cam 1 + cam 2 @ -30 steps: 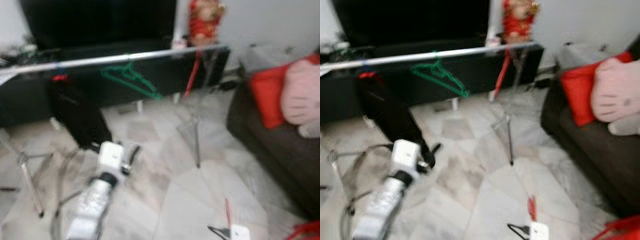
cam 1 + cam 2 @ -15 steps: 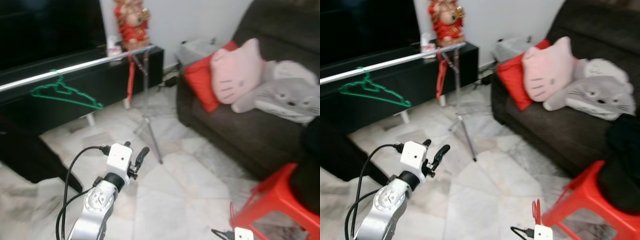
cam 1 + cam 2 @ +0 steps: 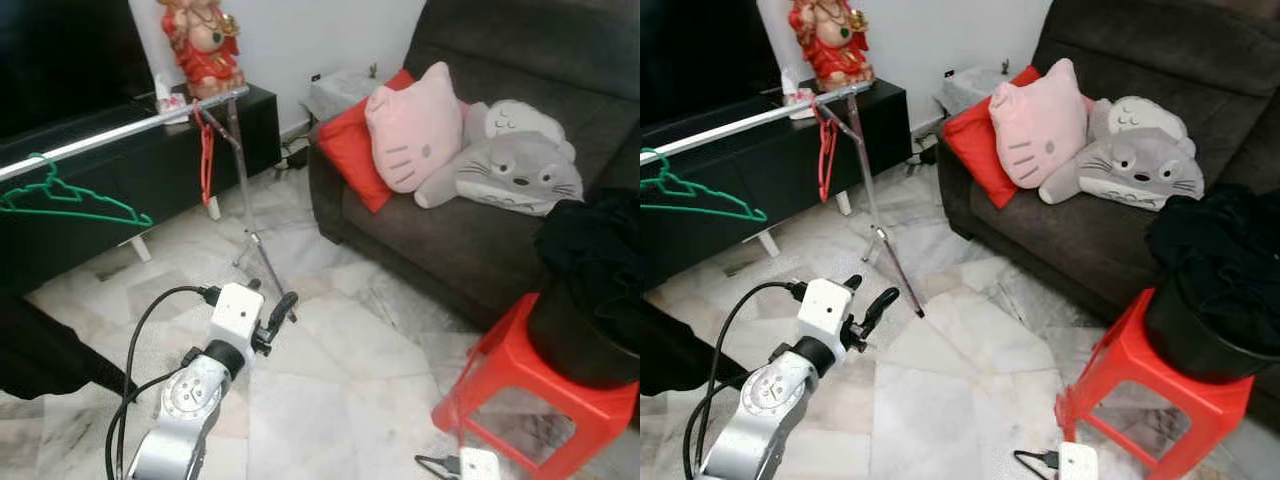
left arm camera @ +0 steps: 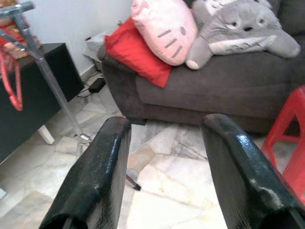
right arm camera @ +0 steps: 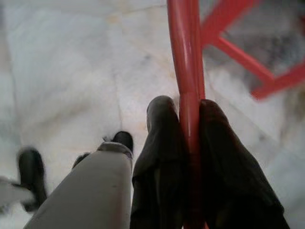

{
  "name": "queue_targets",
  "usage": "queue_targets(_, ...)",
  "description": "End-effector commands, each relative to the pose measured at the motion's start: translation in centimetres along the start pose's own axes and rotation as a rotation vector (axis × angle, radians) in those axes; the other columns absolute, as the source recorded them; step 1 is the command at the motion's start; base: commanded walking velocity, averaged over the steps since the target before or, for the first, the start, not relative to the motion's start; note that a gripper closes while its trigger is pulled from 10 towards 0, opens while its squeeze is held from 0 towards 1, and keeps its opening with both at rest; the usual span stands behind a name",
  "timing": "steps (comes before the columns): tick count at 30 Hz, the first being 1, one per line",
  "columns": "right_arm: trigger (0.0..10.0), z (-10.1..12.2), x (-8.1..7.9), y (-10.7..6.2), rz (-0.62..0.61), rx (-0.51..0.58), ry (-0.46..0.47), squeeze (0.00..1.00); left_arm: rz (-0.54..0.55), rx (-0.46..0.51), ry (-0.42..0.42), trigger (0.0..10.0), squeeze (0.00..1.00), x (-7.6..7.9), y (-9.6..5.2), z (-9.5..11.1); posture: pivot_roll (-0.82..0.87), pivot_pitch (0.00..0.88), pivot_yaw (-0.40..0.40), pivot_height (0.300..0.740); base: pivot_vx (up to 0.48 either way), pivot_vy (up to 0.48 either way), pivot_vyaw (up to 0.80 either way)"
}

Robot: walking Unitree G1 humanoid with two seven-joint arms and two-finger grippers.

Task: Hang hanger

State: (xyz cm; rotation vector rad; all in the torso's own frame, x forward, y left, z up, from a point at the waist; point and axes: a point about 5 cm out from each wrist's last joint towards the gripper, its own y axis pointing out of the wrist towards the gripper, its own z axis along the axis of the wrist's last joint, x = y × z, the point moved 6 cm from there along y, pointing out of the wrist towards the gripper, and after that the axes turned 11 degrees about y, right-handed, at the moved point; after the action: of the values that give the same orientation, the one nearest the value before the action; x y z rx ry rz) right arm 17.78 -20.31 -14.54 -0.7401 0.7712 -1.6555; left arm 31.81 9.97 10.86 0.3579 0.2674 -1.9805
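A green hanger (image 3: 70, 198) hangs on the silver rail (image 3: 110, 130), well to the left of and beyond the left gripper (image 3: 282, 308), which is held out low over the marble floor (image 3: 960, 390) with its two black fingers (image 4: 97, 176) spread wide and nothing between them. Farther along the rail, ahead of that gripper, a red hanger (image 3: 205, 160) dangles by the rack's upright pole, under a red figurine (image 3: 825, 40). To the right of the gripper stands a dark sofa (image 3: 440, 230) with a pink cat cushion (image 3: 410, 125). The right gripper (image 5: 188, 143), low near a red stool (image 3: 1160, 400), is clamped on another red hanger (image 5: 187, 71).
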Motion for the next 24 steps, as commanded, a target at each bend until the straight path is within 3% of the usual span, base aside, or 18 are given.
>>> queue_targets(1, 10.0, 8.0, 3.4, 0.9, -0.004, 0.195, -0.058, 0.00, -0.065, 0.006, 0.031, 10.0, 0.00, 0.8, 0.4, 0.1, 0.02, 0.000, 0.010, 0.740, 0.000, 0.000, 0.00)
queue_targets(2, 10.0, 10.0, 4.4, 0.9, 0.000, 0.236, -0.089, 0.00, -0.087, 0.007, 0.043, 10.0, 0.00, 1.1, 0.4, 0.1, 0.02, 0.000, 0.010, 0.740, 0.000, 0.000, 0.00)
queue_targets(3, 10.0, 10.0, 4.4, 0.9, 0.000, 0.236, -0.089, 0.00, -0.087, 0.007, 0.043, 10.0, 0.00, 1.1, 0.4, 0.1, 0.02, 0.000, 0.010, 0.740, 0.000, 0.000, 0.00)
queue_targets(4, 10.0, 11.7, 4.8, 0.9, 0.027, 0.264, -0.129, 0.00, -0.128, 0.006, 0.062, 10.0, 0.00, 1.6, 0.4, 0.0, 0.01, 0.000, 0.010, 0.740, 0.000, 0.000, 0.00)
queue_targets(5, 10.0, 12.1, 4.5, 0.8, 0.061, 0.267, -0.165, 0.00, -0.157, 0.002, 0.073, 10.0, 0.00, 1.9, 0.4, -0.1, 0.01, 0.000, 0.011, 0.740, 0.000, 0.000, 0.00)
queue_targets(6, 10.0, 12.9, 3.7, 0.6, 0.121, 0.290, -0.273, 0.00, -0.215, -0.007, 0.091, 10.0, 0.00, 2.6, 0.3, -0.3, 0.01, 0.000, 0.012, 0.740, 0.000, 0.000, 0.00)
queue_targets(8, 10.0, 13.4, 3.6, 0.5, 0.138, 0.307, -0.300, 0.00, -0.254, -0.012, 0.106, 10.0, 0.00, 2.9, 0.2, -0.4, 0.01, 0.000, 0.012, 0.740, 0.000, 0.000, 0.00)
queue_targets(11, 10.0, 14.2, 3.3, 0.3, 0.205, 0.318, -0.236, 0.00, -0.333, -0.019, 0.132, 10.0, 0.00, 3.4, -0.2, -0.6, 0.01, 0.000, 0.012, 0.740, 0.000, 0.000, 0.00)
queue_targets(18, 10.0, 15.0, 1.2, -1.2, 0.498, 0.298, -0.428, 0.00, -0.624, -0.058, 0.285, 10.0, 0.00, 5.3, -1.9, -1.9, 0.00, 0.000, 0.009, 0.740, 0.000, 0.000, 0.00)
queue_targets(20, 10.0, 15.2, 1.1, -1.3, 0.512, 0.300, -0.439, 0.00, -0.645, -0.061, 0.294, 10.0, 0.00, 5.5, -2.0, -2.0, 0.00, 0.000, 0.006, 0.740, 0.000, 0.000, 0.00)
queue_targets(24, 10.0, 14.9, -0.3, -3.1, 0.734, 0.256, -0.615, 0.00, -0.868, -0.094, 0.301, 10.0, 0.00, 7.1, -4.2, -2.7, -0.02, 0.000, -0.010, 0.740, 0.000, 0.000, 0.00)
